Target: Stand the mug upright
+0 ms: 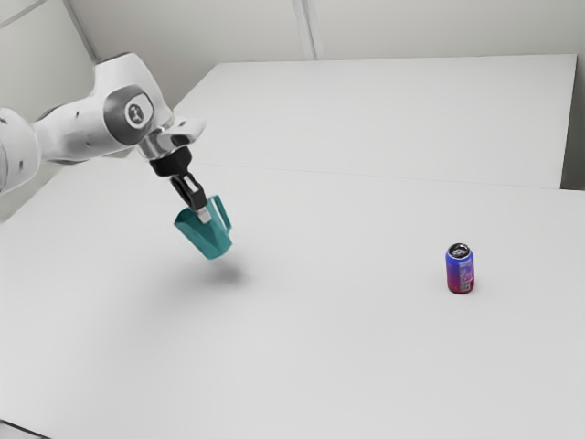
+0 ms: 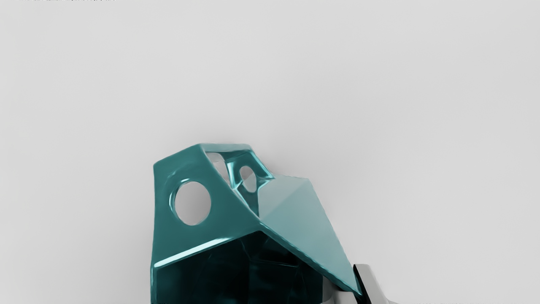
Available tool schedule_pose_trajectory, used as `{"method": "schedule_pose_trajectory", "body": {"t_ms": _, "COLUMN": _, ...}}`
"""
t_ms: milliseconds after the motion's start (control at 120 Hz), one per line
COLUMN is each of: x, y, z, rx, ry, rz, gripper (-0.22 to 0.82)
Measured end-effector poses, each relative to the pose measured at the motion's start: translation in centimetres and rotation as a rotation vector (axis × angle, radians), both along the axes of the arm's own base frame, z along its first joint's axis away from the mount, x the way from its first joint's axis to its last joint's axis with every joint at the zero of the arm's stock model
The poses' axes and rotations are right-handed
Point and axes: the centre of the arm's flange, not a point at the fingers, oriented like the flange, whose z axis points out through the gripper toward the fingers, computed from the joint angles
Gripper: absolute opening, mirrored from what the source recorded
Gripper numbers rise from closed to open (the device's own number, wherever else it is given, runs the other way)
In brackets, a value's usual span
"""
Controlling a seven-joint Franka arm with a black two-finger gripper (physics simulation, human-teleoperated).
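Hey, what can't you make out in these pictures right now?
Mug: part of it is cut off by the wrist view's bottom edge; its inside is lost in dark shade there.
Can: print too small to read, exterior view.
Arm: base cut off by the exterior view's left edge.

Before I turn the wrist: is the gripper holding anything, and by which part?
The gripper holds the mug by its side wall at the rim, one finger inside and the other outside.
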Motion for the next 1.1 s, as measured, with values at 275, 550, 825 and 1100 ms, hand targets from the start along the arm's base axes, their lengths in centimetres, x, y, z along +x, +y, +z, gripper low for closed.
{"method": "schedule_pose_trajectory", "body": {"t_ms": 275, "x": 2.0, "y": -1.1, "z": -4.7, "rx": 0.163, "ry": 0.035, "rz": 0.017, "gripper": -0.18}}
{"method": "schedule_pose_trajectory", "body": {"t_ms": 550, "x": 1.9, "y": -1.7, "z": -7.8, "rx": 0.208, "ry": 0.077, "rz": 0.063, "gripper": -0.18}}
{"method": "schedule_pose_trajectory", "body": {"t_ms": 825, "x": 1.9, "y": -1.8, "z": -7.4, "rx": 0.211, "ry": 0.078, "rz": 0.116, "gripper": 0.25}}
{"method": "schedule_pose_trajectory", "body": {"t_ms": 1100, "x": 1.8, "y": -2.0, "z": -1.1, "rx": 0.184, "ry": 0.014, "rz": 0.169, "gripper": 0.51}}
